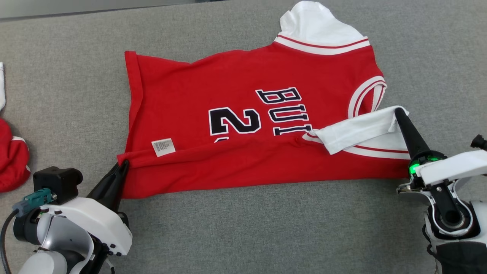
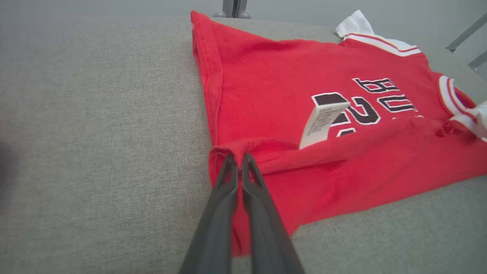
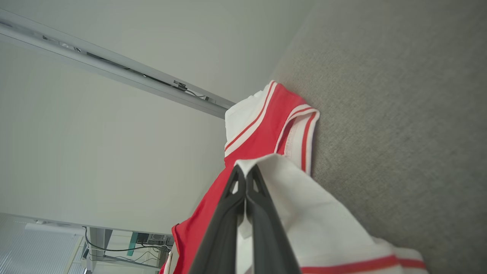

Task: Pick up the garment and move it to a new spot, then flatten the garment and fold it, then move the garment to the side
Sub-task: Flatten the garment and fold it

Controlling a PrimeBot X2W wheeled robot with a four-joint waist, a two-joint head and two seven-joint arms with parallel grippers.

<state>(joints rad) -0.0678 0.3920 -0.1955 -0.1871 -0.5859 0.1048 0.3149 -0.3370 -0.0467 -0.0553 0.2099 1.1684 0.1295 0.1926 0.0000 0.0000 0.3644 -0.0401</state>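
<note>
Where the grey table starts on the left, another red cloth lies at its edge, well apart from the garment. Next comes the left gripper. Its two dark fingers are pressed tight on the near left corner of the garment, right at the hem. The left wrist view shows red cloth pinched between them.

The garment is a red shirt with black letters. It lies on the table with its long side running left to right, from one gripper to the other. Its near edge is turned up onto the front, and a small white label shows on that flap.

On the right, the right gripper is squeezed shut on the white sleeve, which bends over the shirt.

So each arm has one end of the near edge, and the rest of the shirt lies away from the robot. Next, both grippers likely let go. Both ends should be let go together, or the fold may turn out crooked. Bare table lies past the far edge, but the far sleeve seems close to the table's back. The right side has more room for moving the garment aside.
</note>
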